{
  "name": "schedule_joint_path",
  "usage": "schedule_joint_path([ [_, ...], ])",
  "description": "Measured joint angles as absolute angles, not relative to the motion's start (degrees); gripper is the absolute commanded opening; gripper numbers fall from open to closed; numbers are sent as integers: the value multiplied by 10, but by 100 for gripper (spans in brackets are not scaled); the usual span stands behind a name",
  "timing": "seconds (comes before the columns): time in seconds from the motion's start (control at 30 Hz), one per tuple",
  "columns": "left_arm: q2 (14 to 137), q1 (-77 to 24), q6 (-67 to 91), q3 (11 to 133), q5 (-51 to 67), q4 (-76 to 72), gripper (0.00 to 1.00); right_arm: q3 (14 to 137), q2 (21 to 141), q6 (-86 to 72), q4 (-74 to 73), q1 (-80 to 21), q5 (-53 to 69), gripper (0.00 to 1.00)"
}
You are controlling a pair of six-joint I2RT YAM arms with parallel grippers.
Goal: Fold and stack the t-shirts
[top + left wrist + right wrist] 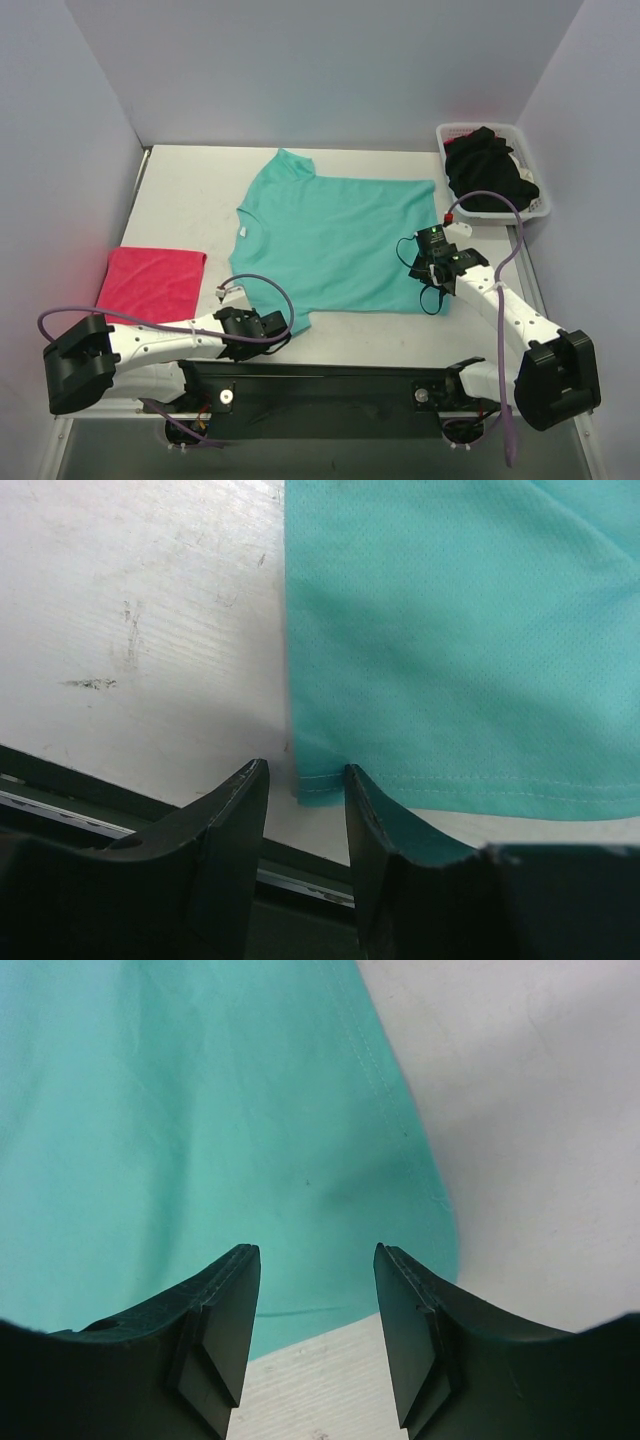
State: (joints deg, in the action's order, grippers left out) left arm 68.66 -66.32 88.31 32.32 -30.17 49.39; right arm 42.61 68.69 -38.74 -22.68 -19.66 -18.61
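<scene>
A teal-green t-shirt [340, 240] lies spread flat in the middle of the table, collar to the far left. My left gripper [280, 325] sits low at its near-left sleeve end. In the left wrist view the gripper [305, 770] is open, and the stitched sleeve corner of the teal shirt [450, 630] lies between the fingertips without being pinched. My right gripper [418, 258] hovers over the shirt's near-right corner. Seen from the right wrist, it [317, 1250] is open above the teal cloth [200, 1110], holding nothing. A pinkish-red t-shirt [150, 283] lies folded at the left.
A white slotted basket [470, 128] at the far right corner holds black t-shirts [488, 170]. The table's near edge, with a dark rail [100, 810], runs just behind the left gripper. White walls enclose the table on three sides.
</scene>
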Motion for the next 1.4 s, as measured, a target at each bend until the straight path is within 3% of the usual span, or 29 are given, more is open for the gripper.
schedule_joint_path([
  [0.1, 681, -662, 881, 319, -302, 484, 40, 426, 687, -387, -228, -197, -187, 49],
  [0.17, 681, -659, 879, 318, -303, 478, 30, 426, 687, -386, -228, -197, -190, 48],
  [0.2, 681, -658, 877, 317, -303, 474, 19, 426, 687, -386, -229, -197, -191, 48],
  [0.33, 682, -654, 874, 316, -301, 461, 0, 422, 687, -387, -230, -197, -195, 47],
  [0.9, 589, -652, 920, 351, -349, 596, 0, 382, 678, -434, -268, -168, -233, 48],
  [1.2, 582, -652, 928, 352, -361, 616, 0, 325, 658, -467, -282, -142, -202, 36],
  [1.4, 582, -652, 926, 352, -362, 615, 0, 302, 628, -484, -288, -147, -175, 35],
])
